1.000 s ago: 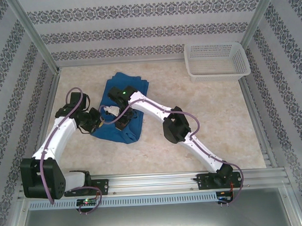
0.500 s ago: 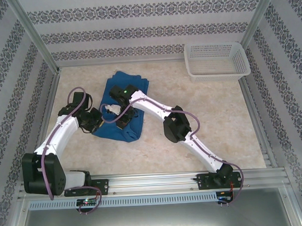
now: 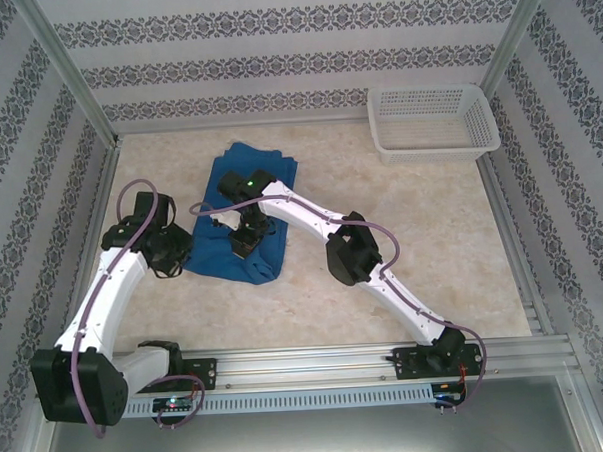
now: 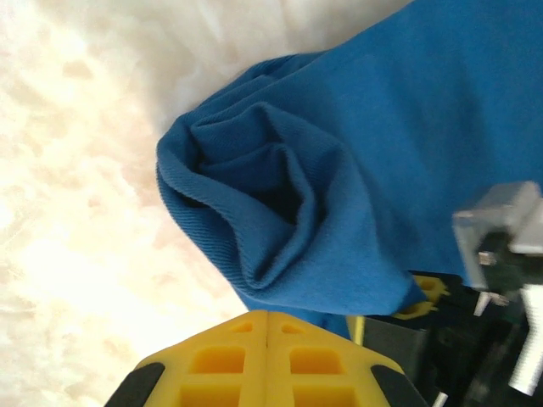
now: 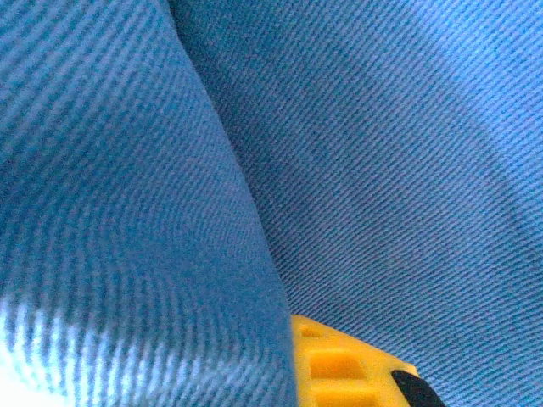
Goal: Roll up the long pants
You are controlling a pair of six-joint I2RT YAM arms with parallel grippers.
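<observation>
Your long pants (image 3: pixel 218 252) lie on the table (image 3: pixel 402 232) out toward ten o'clock from its centre in the top view, well apart from the white mesh basket (image 3: pixel 433 150) up at the two o'clock corner. The far part of the cloth lies flat, while the near end is wound into a loose roll (your left wrist camera looks straight into its spiral of folds). Your left gripper (image 4: pixel 267 320) is closed with nothing in it. Its yellow fingers (image 4: pixel 212 360) are pressed together just beside the roll's open end, at the nine o'clock side of the pants in the top view. Your right gripper (image 3: pixel 244 232) is down on the cloth near its middle, clamped on a fold of blue fabric. In the right wrist view that fold rises across the frame from six o'clock, and one yellow finger peeks out beneath it.
</observation>
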